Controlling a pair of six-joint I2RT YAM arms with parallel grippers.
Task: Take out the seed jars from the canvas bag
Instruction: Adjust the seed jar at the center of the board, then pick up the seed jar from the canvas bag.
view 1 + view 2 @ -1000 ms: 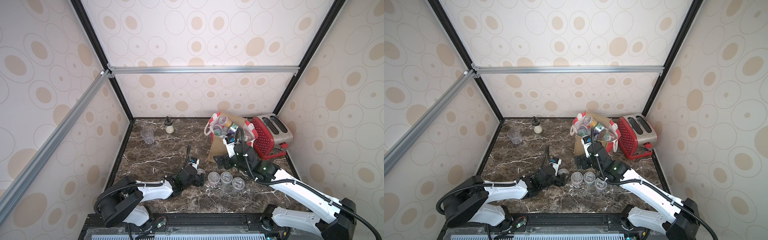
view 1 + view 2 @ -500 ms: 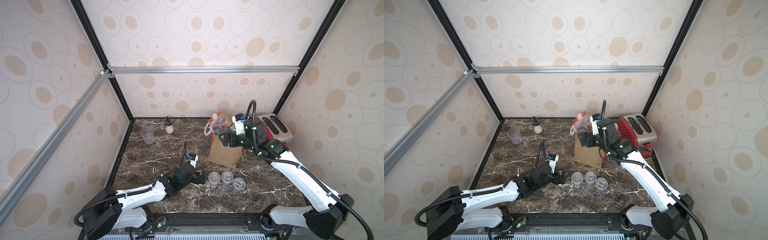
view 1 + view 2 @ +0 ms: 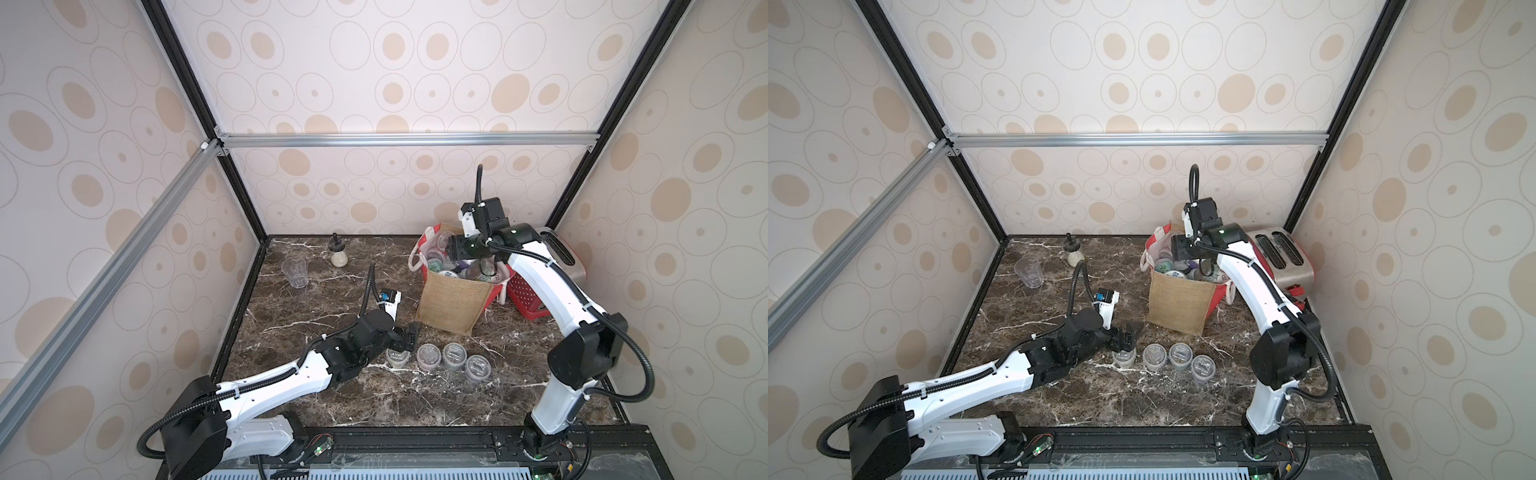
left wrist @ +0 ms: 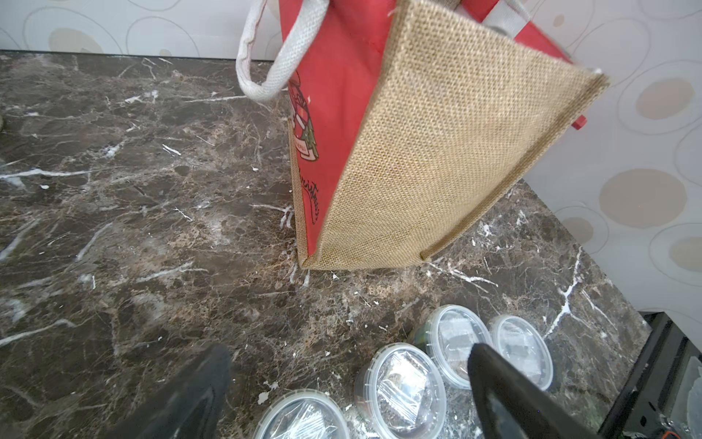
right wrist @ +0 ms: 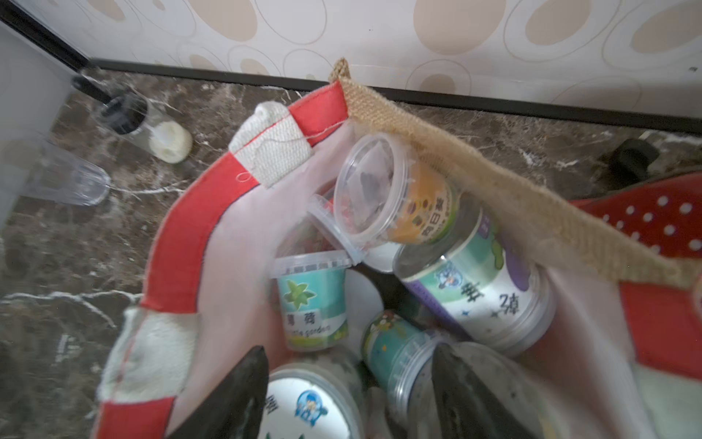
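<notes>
Tan-and-red canvas bag [image 3: 453,303], brown white-veined table [image 3: 316,291], red dotted toaster [image 3: 524,293]

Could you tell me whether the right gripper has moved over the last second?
Yes. The right gripper has moved from in front of the bag to its open top.

The left arm [image 3: 282,378] lies low over the worktop [image 3: 316,291] from 7 o'clock toward the centre, the left gripper [image 3: 409,337] with jaws spread wide. The right arm [image 3: 540,278] rises from 5 o'clock and arches to 1 o'clock, the right gripper [image 5: 349,351] tilted down, jaws apart.
</notes>
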